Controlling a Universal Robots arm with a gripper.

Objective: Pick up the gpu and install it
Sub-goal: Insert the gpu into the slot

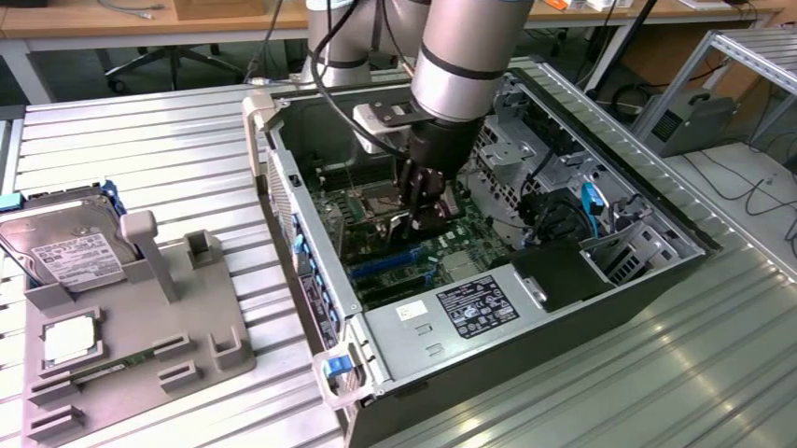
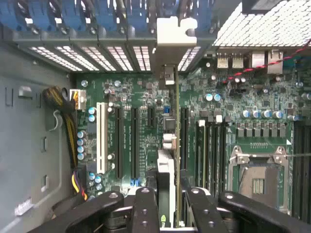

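My gripper [image 1: 421, 207] is down inside the open computer case [image 1: 373, 355], over the green motherboard [image 1: 436, 252]. It is shut on the gpu [image 2: 174, 145], which I see edge-on in the wrist view as a thin upright card between the two black fingers [image 2: 145, 208]. The card's silvery end bracket [image 2: 171, 36] reaches the row of rear slot openings. Its lower edge stands over the black expansion slots [image 2: 134, 141], between two of them; whether it is seated I cannot tell. In the exterior view the card is mostly hidden behind the fingers.
Outside the case, a grey holder [image 1: 212, 308] carries a silver hard drive [image 1: 62, 247], a processor chip [image 1: 69, 341] and a green memory stick [image 1: 118, 366]. The empty processor socket [image 2: 257, 179], the drive cage [image 1: 524, 140] and blue cables [image 1: 592, 205] crowd the case.
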